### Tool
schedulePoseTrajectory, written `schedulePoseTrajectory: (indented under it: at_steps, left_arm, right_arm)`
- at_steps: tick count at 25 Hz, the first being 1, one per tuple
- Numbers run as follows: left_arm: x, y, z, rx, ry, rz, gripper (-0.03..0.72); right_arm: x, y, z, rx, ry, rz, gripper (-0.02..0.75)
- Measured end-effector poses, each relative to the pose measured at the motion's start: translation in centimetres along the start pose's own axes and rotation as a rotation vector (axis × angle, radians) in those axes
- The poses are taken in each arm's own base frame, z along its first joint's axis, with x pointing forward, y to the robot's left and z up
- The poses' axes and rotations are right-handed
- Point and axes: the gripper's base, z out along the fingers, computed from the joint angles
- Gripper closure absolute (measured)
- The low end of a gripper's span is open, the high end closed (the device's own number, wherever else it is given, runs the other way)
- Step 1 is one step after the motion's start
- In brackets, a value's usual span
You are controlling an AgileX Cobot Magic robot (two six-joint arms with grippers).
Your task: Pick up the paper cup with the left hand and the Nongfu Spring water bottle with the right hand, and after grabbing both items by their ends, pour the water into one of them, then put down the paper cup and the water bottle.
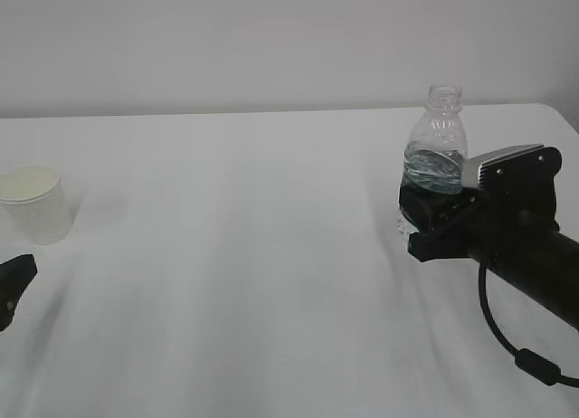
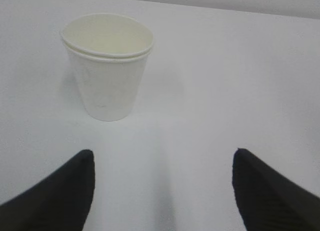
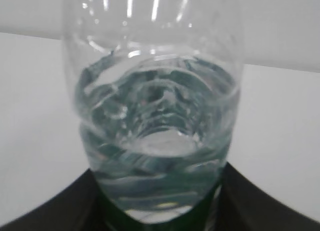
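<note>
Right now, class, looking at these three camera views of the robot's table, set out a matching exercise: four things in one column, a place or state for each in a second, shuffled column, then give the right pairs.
Column one:
1. paper cup
2. Nongfu Spring water bottle
3. left gripper
4. right gripper

Column two:
A. jaws open, nothing between them, short of the cup
B. stands upright and empty, at the far left of the table
C. closed around the bottle's lower part
D. capless, partly filled with water, on the right side

Pairs: 1-B, 2-D, 3-A, 4-C
</note>
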Motion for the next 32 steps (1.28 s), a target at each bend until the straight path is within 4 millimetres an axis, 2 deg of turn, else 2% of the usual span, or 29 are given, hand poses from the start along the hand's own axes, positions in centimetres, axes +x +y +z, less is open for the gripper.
schedulePoseTrajectory:
  at_steps: [7, 24, 32]
  left_arm:
    - [-0.5, 0.1, 0.6, -0.008, -0.023, -0.001, 0.045]
    - [0.5, 0.4, 4.8, -0.012, 0.037, 0.009, 0.071]
    - [-0.3, 0.5, 6.7, -0.014, -0.001, 0.073, 0.078]
  right_arm:
    - [0.2, 0.3, -0.9, -0.015, 0.013, 0.023, 0.376]
    - [0.7, 0.9, -1.5, -0.078, 0.041, 0.045, 0.377]
    - [0.7, 1.0, -1.5, -0.081, 0.041, 0.045, 0.38]
